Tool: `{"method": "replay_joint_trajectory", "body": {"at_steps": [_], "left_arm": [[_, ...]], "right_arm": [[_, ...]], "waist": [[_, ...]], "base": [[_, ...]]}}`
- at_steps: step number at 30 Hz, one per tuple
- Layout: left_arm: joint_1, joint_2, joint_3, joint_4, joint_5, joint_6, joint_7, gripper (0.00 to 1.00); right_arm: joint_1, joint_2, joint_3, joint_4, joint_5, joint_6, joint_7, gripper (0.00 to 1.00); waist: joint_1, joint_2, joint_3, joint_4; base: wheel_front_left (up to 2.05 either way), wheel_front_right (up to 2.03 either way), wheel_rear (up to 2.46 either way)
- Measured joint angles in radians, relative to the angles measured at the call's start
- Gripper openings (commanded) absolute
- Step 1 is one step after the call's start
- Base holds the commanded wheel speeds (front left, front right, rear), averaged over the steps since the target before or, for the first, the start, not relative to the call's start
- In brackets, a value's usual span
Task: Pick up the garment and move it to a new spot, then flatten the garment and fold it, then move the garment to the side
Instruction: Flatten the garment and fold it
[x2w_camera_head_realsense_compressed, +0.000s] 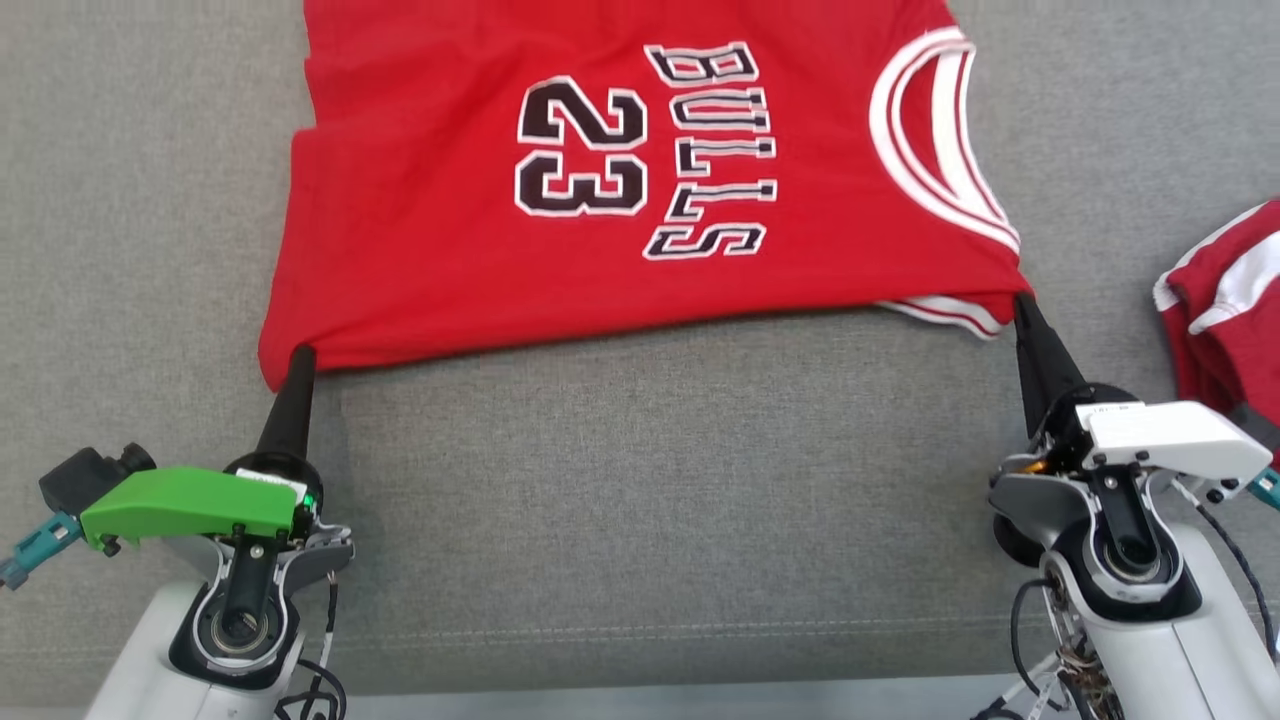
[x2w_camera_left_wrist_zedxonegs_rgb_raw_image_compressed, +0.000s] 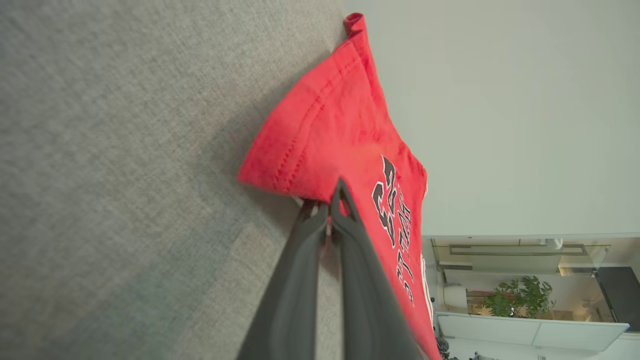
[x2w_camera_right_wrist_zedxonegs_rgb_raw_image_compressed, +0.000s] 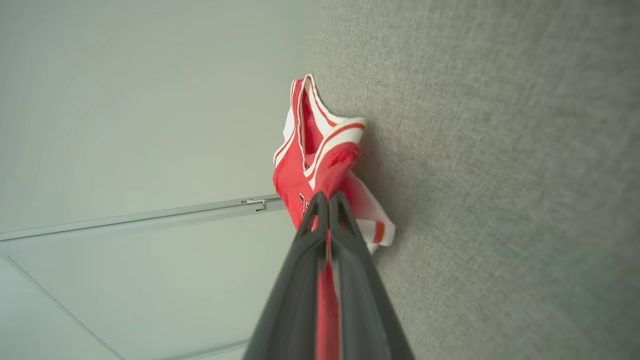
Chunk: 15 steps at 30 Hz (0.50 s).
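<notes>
- Closest in, near left: spotted the left hand (x2w_camera_head_realsense_compressed: 302, 350) ahead of its green cover (x2w_camera_head_realsense_compressed: 190, 505), long dark fingers squeezed together on the hem corner of the garment (x2w_camera_head_realsense_compressed: 620, 200).
- Near right: same deal with the right hand (x2w_camera_head_realsense_compressed: 1022, 298) ahead of a white cover (x2w_camera_head_realsense_compressed: 1170, 435), pinched tight on the corner by the white-trimmed armhole. Saw red cloth caught between the fingers in the right wrist view.
- Out past that on the right: noticed a second red-and-white piece of clothing (x2w_camera_head_realsense_compressed: 1220, 300), bunched up, apart from the garment.
- Between the two hands: had the garment's near edge pulled fairly straight, with a shadow thrown on the grey fabric table (x2w_camera_head_realsense_compressed: 640, 480).
- Further out: lay spread face up on the table, "BULLS" and "23" reading sideways, far part cut off by the top of the head view.
</notes>
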Motion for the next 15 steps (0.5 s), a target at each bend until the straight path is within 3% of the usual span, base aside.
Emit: {"method": "replay_joint_trajectory", "body": {"at_steps": [10, 15], "left_arm": [[0.056, 0.016, -0.004, -0.066, 0.003, -0.005, -0.007, 0.0], [0.107, 0.032, -0.023, -0.12, -0.003, 0.017, 0.014, 0.0]], "right_arm": [[0.064, 0.003, -0.004, -0.149, 0.029, -0.003, 0.007, 0.0], [0.146, -0.022, -0.024, -0.185, 0.031, -0.043, 0.018, 0.0]], "waist": [[0.0, 0.0, -0.118, -0.014], [-0.0001, 0.0, -0.186, -0.013]], "base": [[0.0, 0.0, 0.0], [0.0, 0.0, 0.0]]}}
